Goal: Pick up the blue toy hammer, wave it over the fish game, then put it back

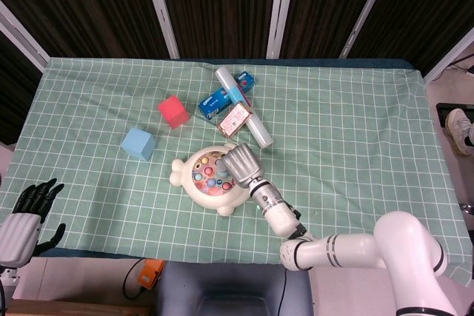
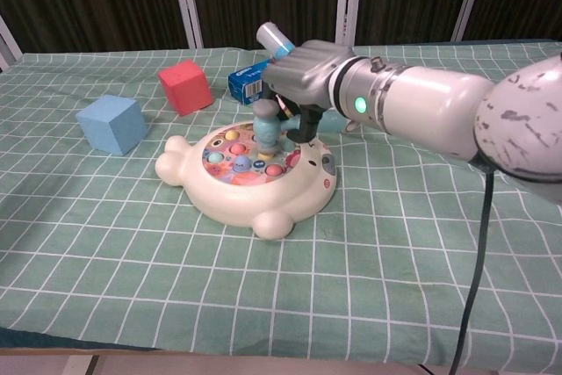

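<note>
The right robot hand [image 2: 307, 85] grips the blue toy hammer [image 2: 266, 125] over the fish game [image 2: 250, 177], mid-table, away from edges.

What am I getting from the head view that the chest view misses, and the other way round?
Head view only: the left hand open at the table's near-left edge, and the pink box beside the clear tube. Chest view only: the blue toy hammer with its handle about level in the right hand, head over the fish game. Both: right hand, fish game, red cube, blue cube.
</note>
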Robot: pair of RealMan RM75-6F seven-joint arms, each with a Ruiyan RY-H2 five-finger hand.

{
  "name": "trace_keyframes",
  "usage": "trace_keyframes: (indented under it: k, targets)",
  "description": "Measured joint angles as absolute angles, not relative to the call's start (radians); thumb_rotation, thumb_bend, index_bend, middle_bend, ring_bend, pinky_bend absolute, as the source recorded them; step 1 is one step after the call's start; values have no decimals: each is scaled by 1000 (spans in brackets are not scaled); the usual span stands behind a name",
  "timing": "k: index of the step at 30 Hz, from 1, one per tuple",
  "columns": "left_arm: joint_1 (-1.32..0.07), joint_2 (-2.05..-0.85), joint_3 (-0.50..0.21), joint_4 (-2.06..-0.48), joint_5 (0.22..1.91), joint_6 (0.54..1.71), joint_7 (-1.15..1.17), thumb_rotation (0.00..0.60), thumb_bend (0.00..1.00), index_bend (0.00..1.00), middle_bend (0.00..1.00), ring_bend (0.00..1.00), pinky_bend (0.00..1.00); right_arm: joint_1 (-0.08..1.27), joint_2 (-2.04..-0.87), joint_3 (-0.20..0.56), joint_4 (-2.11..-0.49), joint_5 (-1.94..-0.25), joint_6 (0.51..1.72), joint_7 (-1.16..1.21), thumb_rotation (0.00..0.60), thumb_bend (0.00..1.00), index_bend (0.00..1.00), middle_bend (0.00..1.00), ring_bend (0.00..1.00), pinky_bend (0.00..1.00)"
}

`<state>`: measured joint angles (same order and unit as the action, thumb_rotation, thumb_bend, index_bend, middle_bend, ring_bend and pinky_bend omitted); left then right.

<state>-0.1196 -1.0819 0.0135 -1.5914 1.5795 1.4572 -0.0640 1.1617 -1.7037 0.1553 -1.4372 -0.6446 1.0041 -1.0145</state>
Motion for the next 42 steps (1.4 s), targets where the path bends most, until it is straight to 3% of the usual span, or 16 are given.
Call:
trace_keyframes:
  k: [15,28,42]
  targets:
    - [-120,-1084,13,-1589,1581,1457,-61,600,415,0,2,0,61,1149,-1656,182,-1474,-653,1039,-989,600,546,1000,763,807,855]
    - [-122,-1083,11,-1586,1579,1456,-68,600,414,0,2,0,61,1154,-1713,154,-1368,-609,991,-1004,600,545,1000,763,807,855]
    - [-123,-1089,14,-1592,1587,1456,-49,600,414,0,2,0,62,1044,-1525,180,-1492,-706,1078,-832,600,544,1000,763,807,855]
